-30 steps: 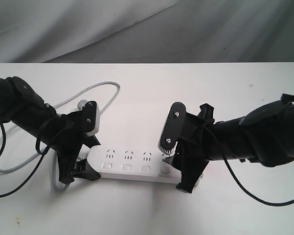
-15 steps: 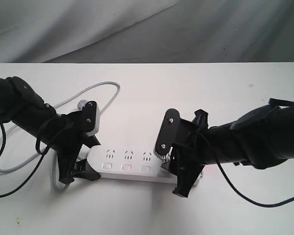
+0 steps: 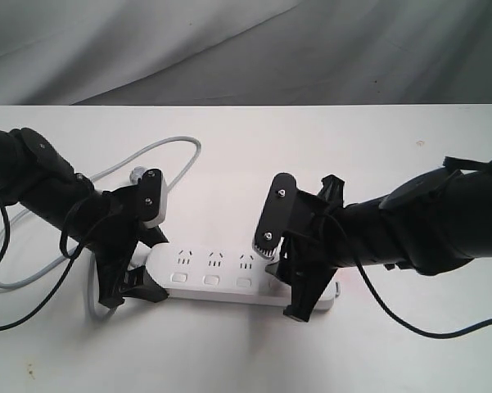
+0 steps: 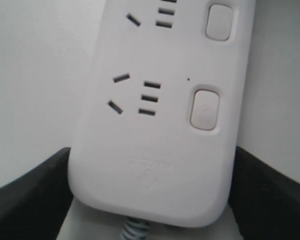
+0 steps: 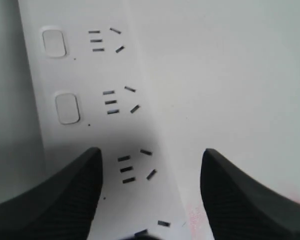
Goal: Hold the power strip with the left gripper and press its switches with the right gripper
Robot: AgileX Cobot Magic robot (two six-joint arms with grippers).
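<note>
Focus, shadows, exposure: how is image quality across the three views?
Exterior view: even light, white power strip barely separates from bright table. Left wrist view: soft focus, embossed lettering unreadable. Right wrist view: dark fingers shade the nearest sockets.

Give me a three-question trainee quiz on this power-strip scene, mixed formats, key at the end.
1. True or false: the left gripper clamps the power strip at its cord end.
2. The right gripper has jaws that are: A open; B shut on the cord; C out of view.
3. Fill in: the left wrist view shows ___ switches.
Key: 1 true; 2 A; 3 two.
</note>
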